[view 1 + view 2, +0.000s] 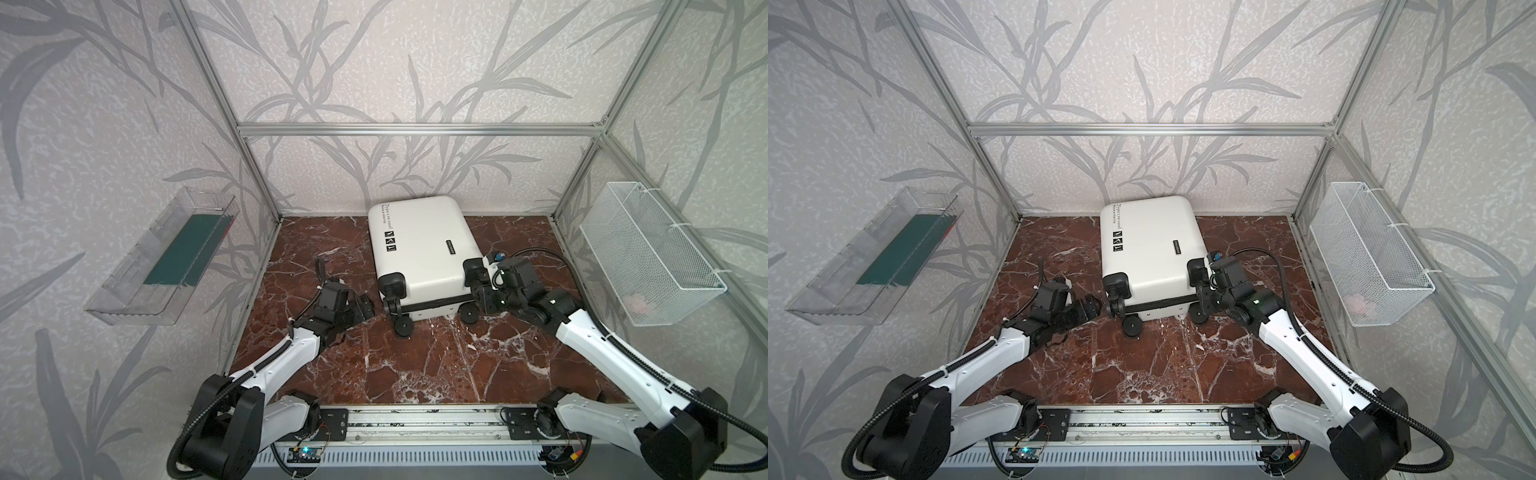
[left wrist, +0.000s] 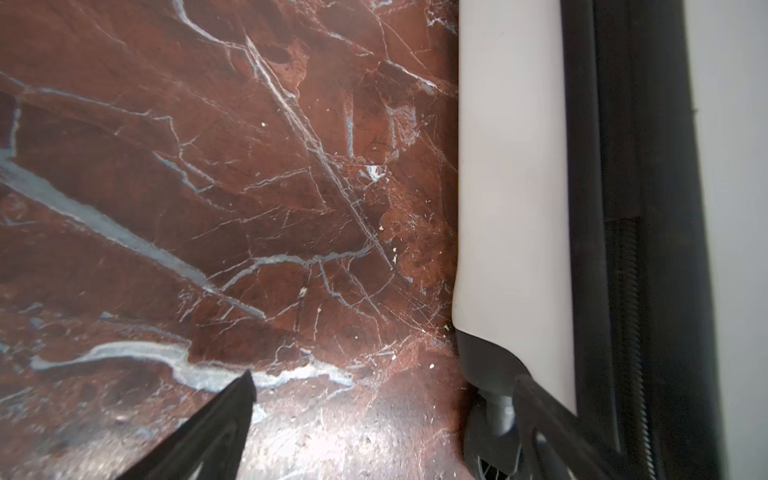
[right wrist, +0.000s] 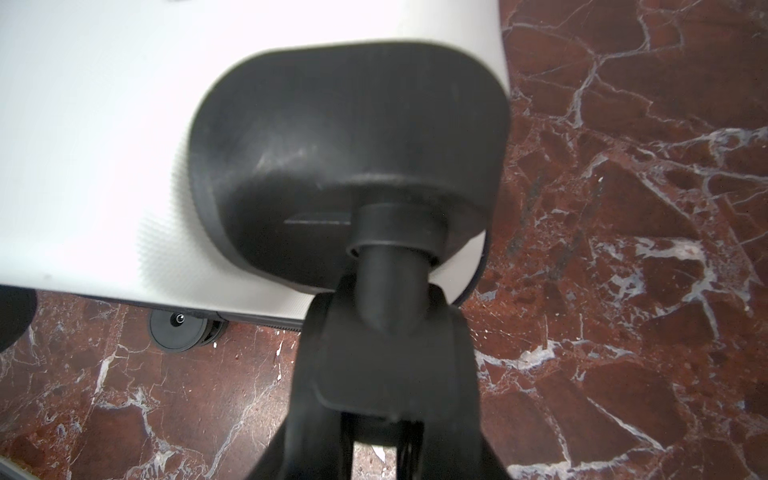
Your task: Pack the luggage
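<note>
luggage (image 1: 419,249) closed, flat on desk (image 1: 415,365), far end at back edge, middle, slightly skewed; wheels face front edge. Bare desk strips along both long sides, whole front half open. left claw (image 1: 365,305) spread wide, gripping nothing, low, just beside front-left wheel corner. right claw (image 3: 386,332) at front-right corner, looks clenched on upper caster (image 3: 390,270), though wrist view is blurred. Clear tray (image 1: 137,291), mesh basket (image 1: 665,266) on side walls, off desk.

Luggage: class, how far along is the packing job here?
Done: nothing visibly packed; the luggage lies shut, contents hidden. In hand: right fingers clamp its caster; left fingers are open beside another wheel. Left: probably opening and filling it.
</note>
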Robot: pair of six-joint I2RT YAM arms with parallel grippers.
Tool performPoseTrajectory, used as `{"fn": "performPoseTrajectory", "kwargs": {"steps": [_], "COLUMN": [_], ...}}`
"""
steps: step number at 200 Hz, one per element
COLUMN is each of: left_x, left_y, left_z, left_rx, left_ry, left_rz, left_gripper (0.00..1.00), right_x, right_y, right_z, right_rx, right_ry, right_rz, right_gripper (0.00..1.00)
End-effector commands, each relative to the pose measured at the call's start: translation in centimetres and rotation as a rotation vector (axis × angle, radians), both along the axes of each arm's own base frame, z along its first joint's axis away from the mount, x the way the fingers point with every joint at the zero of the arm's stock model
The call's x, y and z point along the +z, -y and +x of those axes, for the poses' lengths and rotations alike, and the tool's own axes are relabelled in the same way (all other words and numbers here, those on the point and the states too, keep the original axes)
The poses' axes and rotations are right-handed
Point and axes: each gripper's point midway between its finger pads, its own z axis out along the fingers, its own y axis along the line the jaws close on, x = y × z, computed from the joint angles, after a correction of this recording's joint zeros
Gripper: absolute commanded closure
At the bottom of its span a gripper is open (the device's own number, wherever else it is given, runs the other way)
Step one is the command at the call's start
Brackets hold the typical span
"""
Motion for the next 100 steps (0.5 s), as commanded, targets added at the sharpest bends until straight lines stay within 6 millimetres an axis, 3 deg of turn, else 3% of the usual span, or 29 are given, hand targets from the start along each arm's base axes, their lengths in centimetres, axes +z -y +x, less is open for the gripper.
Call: {"fn": "performPoseTrajectory", "kwargs": {"steps": [1,40,100], "left_x": [0.0,0.5,1.8], "left_y": [-0.1,0.3,1.6], "left_z": [0.4,-0.2,-2.2], "left_rx": [-0.008,-0.031,-0.141], "left_ry": [0.038,0.119,0.403], "left_rz": [0.01,0.005,0.053], "left_gripper": [0.04,0.1,0.24], "right_x": [2.8,-0.6,-0.9], "right_y": [-0.3,0.0,0.3], "right_z": [1.9,2.3,1.9], "right_rx": [-0.001,-0.025,-0.038], "right_ry": [0.112,0.056,0.049], "right_rz": [0.008,-0.006,0.01], "right_gripper": [1.0,1.0,1.0]}}
